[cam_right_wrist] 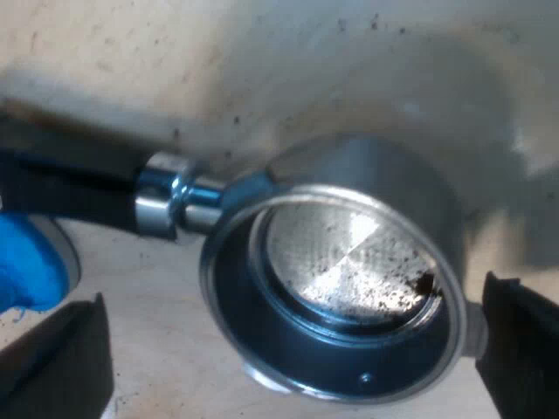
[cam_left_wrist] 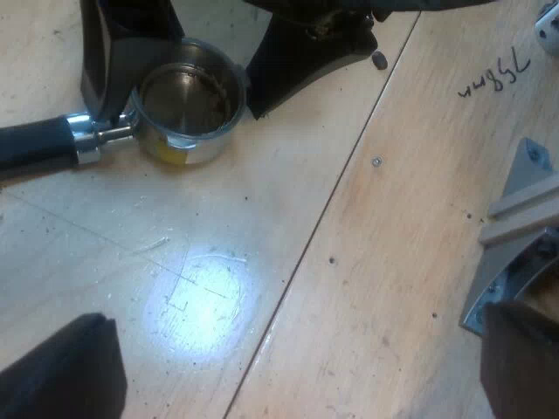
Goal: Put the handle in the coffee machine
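Note:
The metal holder (cam_left_wrist: 190,98) lies on the wooden table, its basket facing up and its dark handle (cam_left_wrist: 35,144) pointing away from the basket. My right gripper (cam_right_wrist: 293,349) is open and straddles the basket (cam_right_wrist: 341,279), with one finger (cam_right_wrist: 524,349) close to the rim and the other (cam_right_wrist: 52,358) well apart from it. A few coffee specks dot the basket's floor. Its black fingers (cam_left_wrist: 297,52) stand on either side of the holder. My left gripper (cam_left_wrist: 297,319) is open over bare wood, some way from the holder, with nothing between its fingers.
A blue object (cam_right_wrist: 26,262) sits beside the holder's handle (cam_right_wrist: 70,188). A grey metal bracket (cam_left_wrist: 524,218) lies near my left gripper's finger. A seam (cam_left_wrist: 332,201) runs across the tabletop, and handwriting (cam_left_wrist: 493,74) marks the wood.

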Controlling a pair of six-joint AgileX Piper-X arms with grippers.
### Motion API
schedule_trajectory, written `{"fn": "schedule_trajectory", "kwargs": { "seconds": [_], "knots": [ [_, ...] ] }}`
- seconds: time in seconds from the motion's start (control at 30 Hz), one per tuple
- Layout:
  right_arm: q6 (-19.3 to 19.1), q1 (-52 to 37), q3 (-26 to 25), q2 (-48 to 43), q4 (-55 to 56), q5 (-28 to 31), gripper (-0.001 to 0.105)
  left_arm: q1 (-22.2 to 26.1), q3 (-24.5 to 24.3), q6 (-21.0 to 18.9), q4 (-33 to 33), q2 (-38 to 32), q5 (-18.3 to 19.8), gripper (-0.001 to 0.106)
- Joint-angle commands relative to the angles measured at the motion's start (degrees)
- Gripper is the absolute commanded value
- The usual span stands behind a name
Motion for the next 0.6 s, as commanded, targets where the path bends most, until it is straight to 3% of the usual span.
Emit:
{"fn": "schedule_trajectory", "kwargs": {
  "seconds": [0.03, 0.53, 0.6],
  "knots": [
    [-0.05, -0.23, -0.32, 0.27, 2.36, 0.48, 0.086, -0.16, -0.06, 0.15, 0.16, -0.06, 0.85, 0.085],
    [-4.13, -0.23, -1.05, 1.92, 3.16, 0.73, 0.086, -0.16, -0.06, 0.15, 0.16, -0.06, 0.85, 0.085],
    [-6.6, -0.23, -2.51, 3.23, 3.76, -1.0, 0.086, -0.16, -0.06, 0.15, 0.16, -0.06, 0.85, 0.085]
  ]
}}
